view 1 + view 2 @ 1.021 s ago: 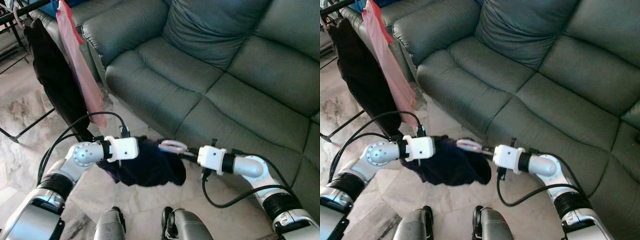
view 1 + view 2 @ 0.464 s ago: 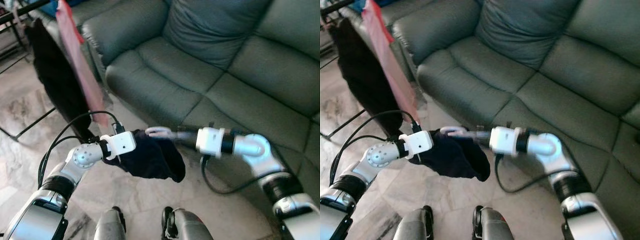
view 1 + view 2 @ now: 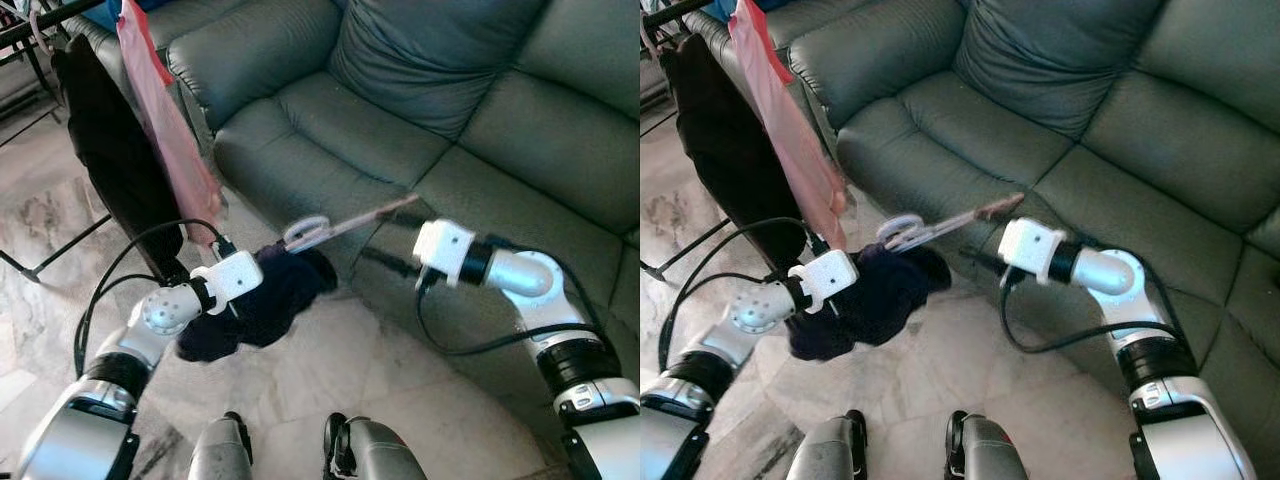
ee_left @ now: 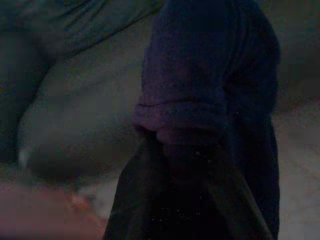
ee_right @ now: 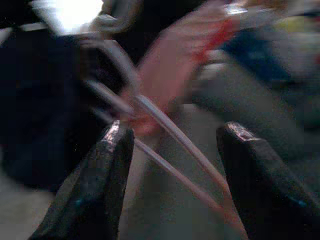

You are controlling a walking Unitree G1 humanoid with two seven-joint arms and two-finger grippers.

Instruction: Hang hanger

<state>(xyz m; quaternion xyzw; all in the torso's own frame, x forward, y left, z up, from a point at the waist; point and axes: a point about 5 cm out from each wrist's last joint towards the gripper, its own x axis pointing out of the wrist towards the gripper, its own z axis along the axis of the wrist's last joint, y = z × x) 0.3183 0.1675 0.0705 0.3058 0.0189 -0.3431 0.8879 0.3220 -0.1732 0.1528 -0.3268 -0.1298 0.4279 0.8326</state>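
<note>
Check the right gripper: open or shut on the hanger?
Open. The right gripper's fingers stand apart, with the hanger's thin arms between them.

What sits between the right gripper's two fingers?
The hanger's thin pale arms cross the gap between the open right gripper's fingers, seen in the right wrist view.

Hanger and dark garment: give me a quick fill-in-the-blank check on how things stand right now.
1. The dark garment hangs from the ____ gripper.
2. The right gripper has its fingers ____, with the hanger not gripped.
3. Behind both arms stands a dark green ____.
4. The pink cloth hangs on the robot's ____ side.

Missing words: left; open; sofa; left
</note>
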